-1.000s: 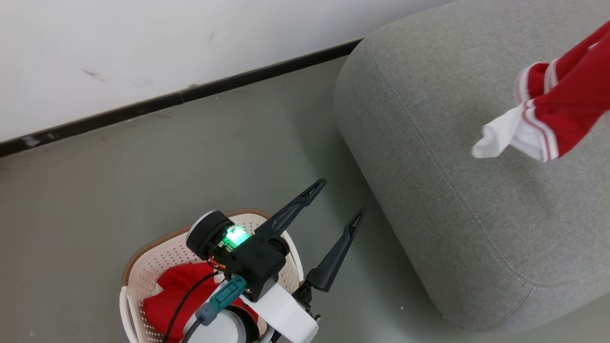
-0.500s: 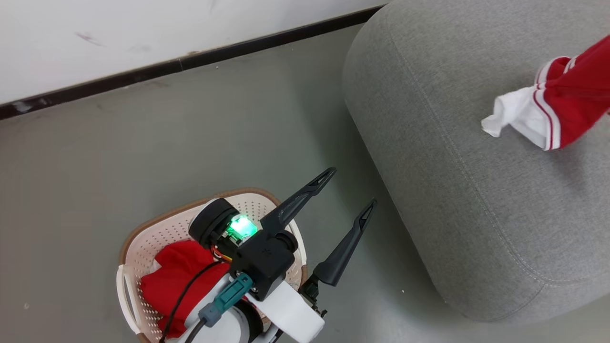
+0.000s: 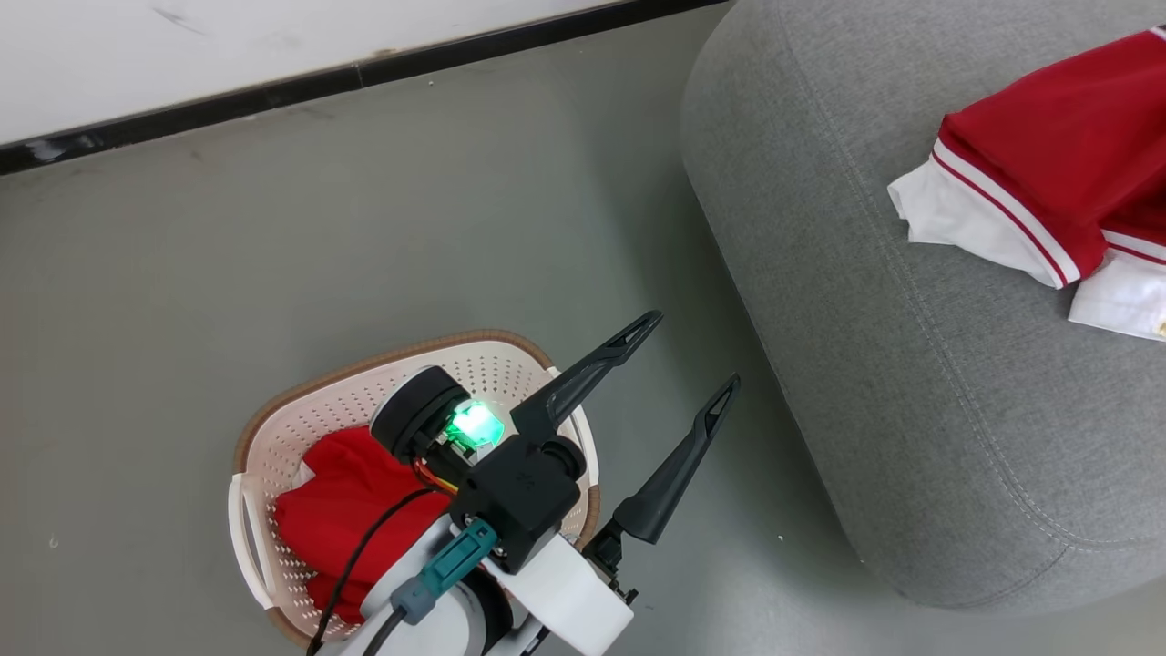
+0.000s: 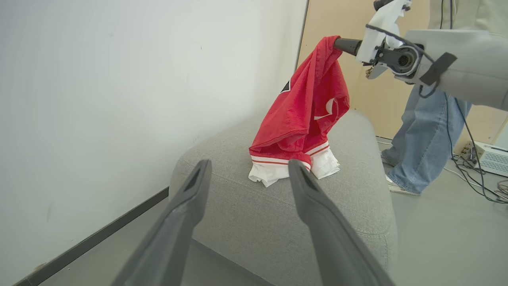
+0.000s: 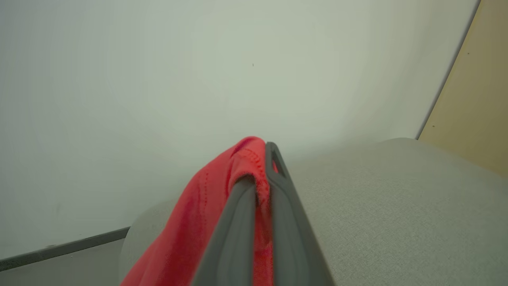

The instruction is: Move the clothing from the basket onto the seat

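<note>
The right claw (image 5: 266, 167) pinches the red jersey (image 4: 303, 107), its hem resting on the sofa (image 3: 911, 437): lower it flat, then let go. The left claw (image 3: 692, 351) hangs wide above the basket (image 3: 319, 424), more red clothes (image 3: 337, 510) inside.

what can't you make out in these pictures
- Head view: the left arm covers part of the basket, so how many red clothes lie inside is unclear.
- Head view: the right edge cuts off the jersey on the sofa.
- Left wrist view: folds make the jersey's lettering unreadable.
</note>
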You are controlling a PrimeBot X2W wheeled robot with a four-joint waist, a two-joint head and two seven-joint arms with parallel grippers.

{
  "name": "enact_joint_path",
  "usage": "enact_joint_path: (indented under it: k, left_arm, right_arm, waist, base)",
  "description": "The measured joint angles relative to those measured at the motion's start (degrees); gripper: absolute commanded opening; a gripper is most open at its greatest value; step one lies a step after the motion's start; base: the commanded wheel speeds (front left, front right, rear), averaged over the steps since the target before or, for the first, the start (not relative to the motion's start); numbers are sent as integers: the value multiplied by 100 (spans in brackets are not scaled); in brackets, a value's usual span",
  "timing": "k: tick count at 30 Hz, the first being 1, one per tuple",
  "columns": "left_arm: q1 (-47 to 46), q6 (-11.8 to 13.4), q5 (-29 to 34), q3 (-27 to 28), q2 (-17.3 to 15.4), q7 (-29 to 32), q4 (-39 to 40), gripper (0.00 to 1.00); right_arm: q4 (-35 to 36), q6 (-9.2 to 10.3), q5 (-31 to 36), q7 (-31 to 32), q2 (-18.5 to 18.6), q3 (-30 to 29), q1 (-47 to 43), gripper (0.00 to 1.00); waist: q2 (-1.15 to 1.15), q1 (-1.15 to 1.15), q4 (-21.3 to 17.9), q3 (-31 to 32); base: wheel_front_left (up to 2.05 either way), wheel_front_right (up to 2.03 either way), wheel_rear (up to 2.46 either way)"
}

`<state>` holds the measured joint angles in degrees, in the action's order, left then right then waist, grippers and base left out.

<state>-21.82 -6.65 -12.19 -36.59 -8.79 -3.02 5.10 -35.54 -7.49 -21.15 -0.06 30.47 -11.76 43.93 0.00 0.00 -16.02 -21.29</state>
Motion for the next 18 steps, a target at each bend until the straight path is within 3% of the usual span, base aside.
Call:
enact_joint_path:
  k: [8, 18]
  left_arm:
    - [-72, 0, 0, -68, 1, 0, 4, 100]
    - [-91, -18, 0, -197, -12, 0, 1, 100]
  right_arm:
    - [-483, 0, 54, -324, -396, -71, -382, 0]
    - [-1105, 0, 245, -603, -550, -152, -552, 0]
  waist:
    - [0, 0, 54, -106]
    - [0, 0, 50, -189]
  base:
    - [0, 0, 0]
    - [0, 0, 0]
